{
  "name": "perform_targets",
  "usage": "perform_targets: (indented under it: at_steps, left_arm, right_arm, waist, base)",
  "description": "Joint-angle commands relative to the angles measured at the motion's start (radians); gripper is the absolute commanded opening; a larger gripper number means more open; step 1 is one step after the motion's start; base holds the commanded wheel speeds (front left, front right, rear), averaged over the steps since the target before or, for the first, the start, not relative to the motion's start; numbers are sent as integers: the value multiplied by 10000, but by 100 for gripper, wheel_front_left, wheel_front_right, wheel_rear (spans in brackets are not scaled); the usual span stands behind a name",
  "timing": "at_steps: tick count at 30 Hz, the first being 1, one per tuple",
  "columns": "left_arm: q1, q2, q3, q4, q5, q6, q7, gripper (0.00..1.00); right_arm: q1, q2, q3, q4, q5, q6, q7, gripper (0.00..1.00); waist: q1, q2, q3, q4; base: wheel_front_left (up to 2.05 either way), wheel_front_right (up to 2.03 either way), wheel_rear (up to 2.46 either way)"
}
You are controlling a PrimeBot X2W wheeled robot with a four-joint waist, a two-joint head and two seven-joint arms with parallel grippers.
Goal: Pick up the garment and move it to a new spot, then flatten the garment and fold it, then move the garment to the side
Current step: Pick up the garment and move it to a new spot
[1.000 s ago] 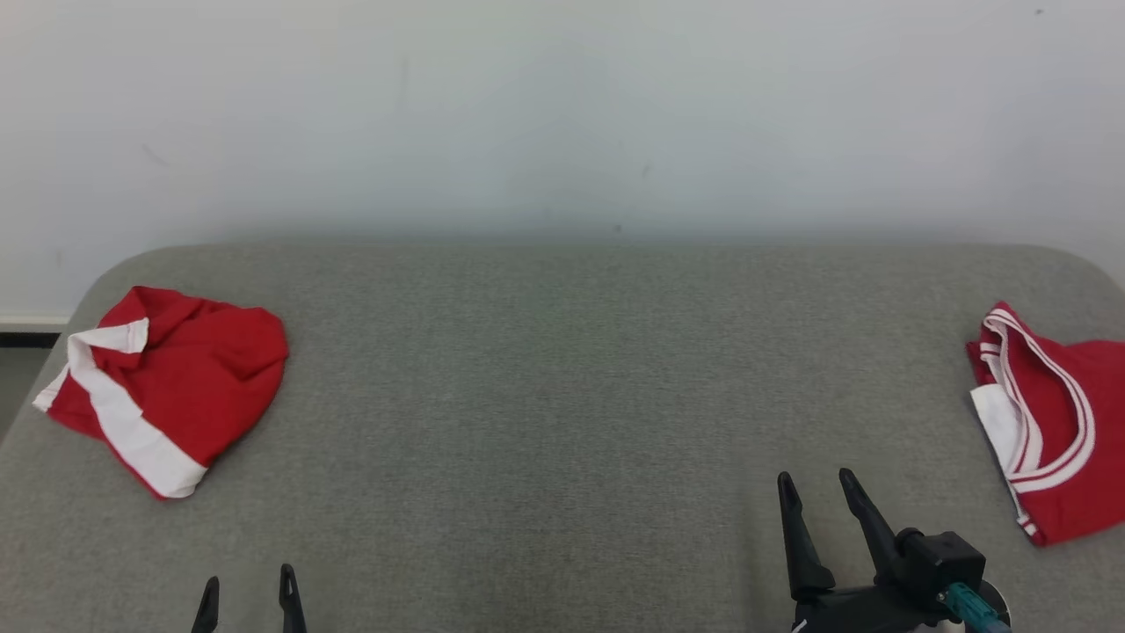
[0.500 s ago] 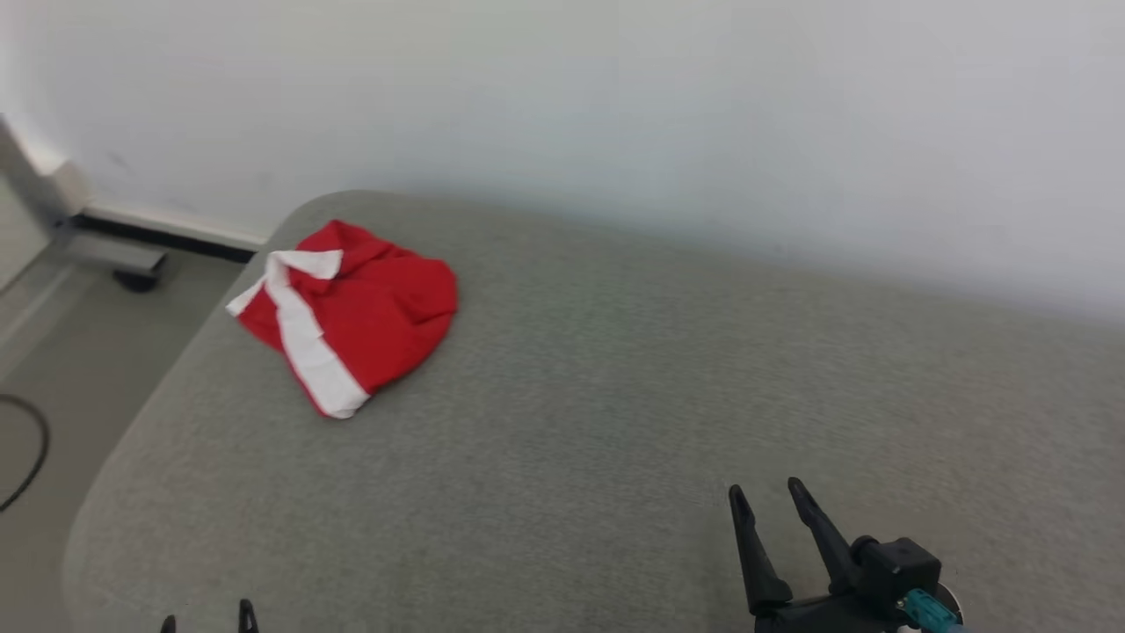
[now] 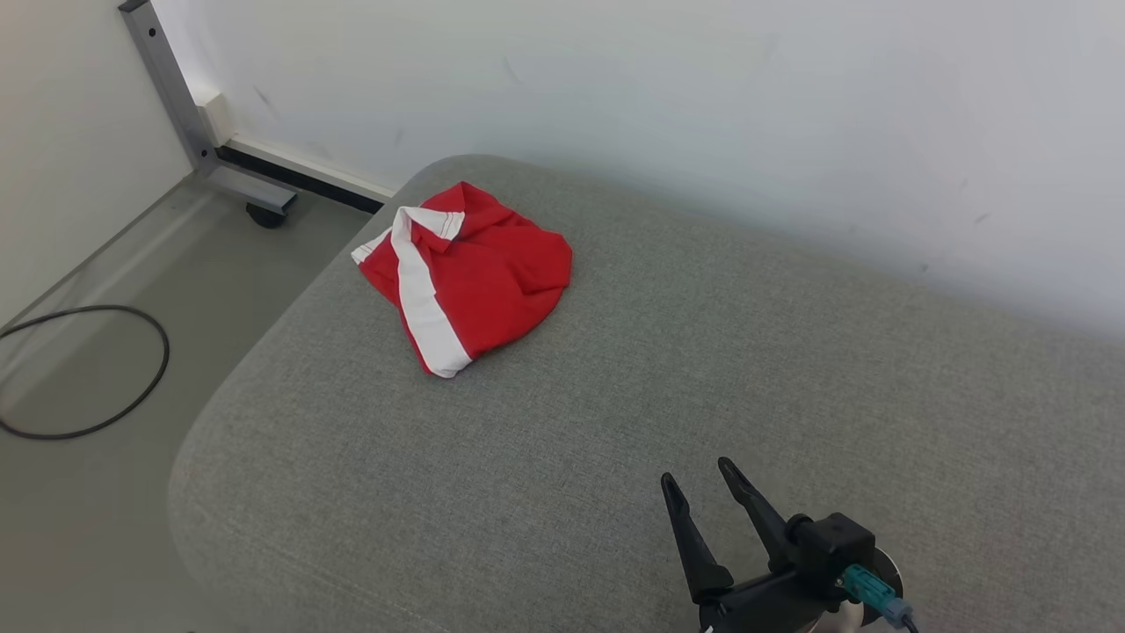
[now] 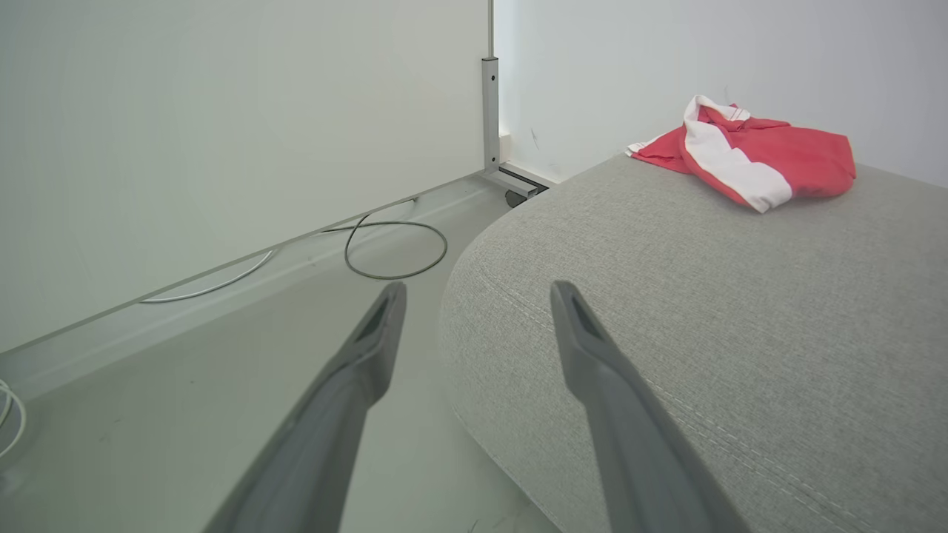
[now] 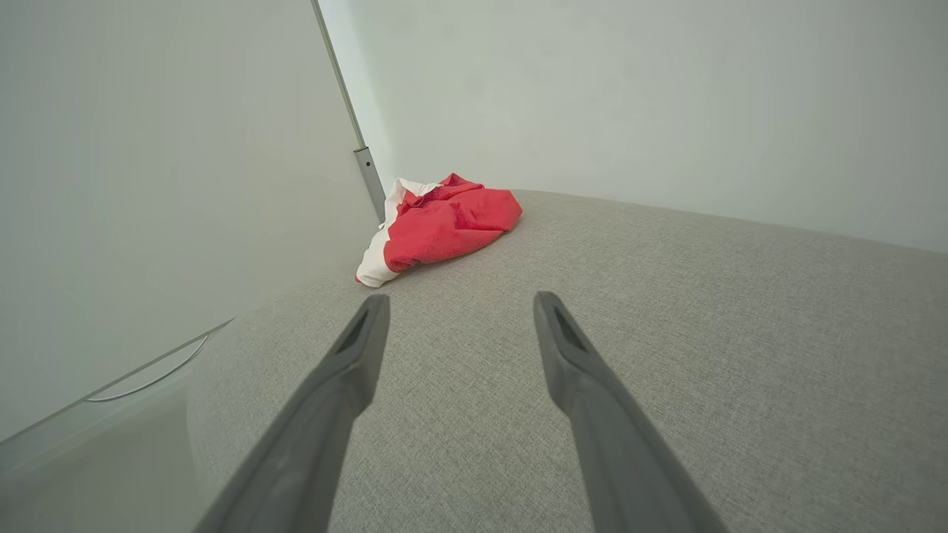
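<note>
A crumpled red garment with a white band [image 3: 470, 272] lies near the far left corner of the grey cushioned surface [image 3: 703, 369]. It also shows far ahead in the left wrist view as the garment [image 4: 748, 155] and in the right wrist view as the garment [image 5: 444, 222]. My right gripper [image 3: 699, 482] hovers open and empty over the near part of the surface, well short of the garment, and its fingers [image 5: 348, 363] frame bare fabric. My left gripper [image 4: 478, 292] is open and empty, straddling the cushion's left edge above the floor.
A black cable loop [image 3: 83, 369] lies on the floor to the left of the cushion. A grey metal post with a caster foot [image 3: 198, 123] stands in the wall corner. A white wall [image 3: 703, 114] runs behind the surface.
The head camera has turned left, so the whole picture shifted: the left garment now sits nearer the middle, the floor and post appeared, and a second red garment left the right edge.
</note>
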Motion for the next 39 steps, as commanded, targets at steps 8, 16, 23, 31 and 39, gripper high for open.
perform_targets:
  at_steps: [8, 16, 23, 31, 39]
  left_arm:
    - [33, -9, -51, 45, -206, -216, -31, 100]
    - [-482, -6, -33, 570, -786, -1081, -30, 100]
    - [-1710, 159, 446, 1303, -704, -1659, -30, 100]
    - [-4412, 1220, 153, 3205, -1144, -2210, -30, 100]
    - [-6445, 2560, -1407, 4321, -2283, -2262, 254, 100]
  right_arm:
    - [1, 1, -121, 93, -16, -26, -2, 100]
    - [335, 7, -460, -144, -121, -26, -1, 100]
    - [27, -362, -299, -591, -345, -26, -1, 100]
    - [-672, -1133, 129, -1215, -234, -26, -1, 100]
    - [-1148, -1822, 153, -1838, -107, -26, -1, 100]
  waist:
    - [0, 0, 99, 15]
    - [0, 0, 241, -315]
    - [0, 0, 1035, -1120]
    - [0, 0, 2244, -2210]
    - [0, 0, 3358, -3015]
  base:
    - [0, 0, 0]
    - [0, 0, 0]
    - [0, 0, 0]
    - [0, 0, 0]
    - [0, 0, 0]
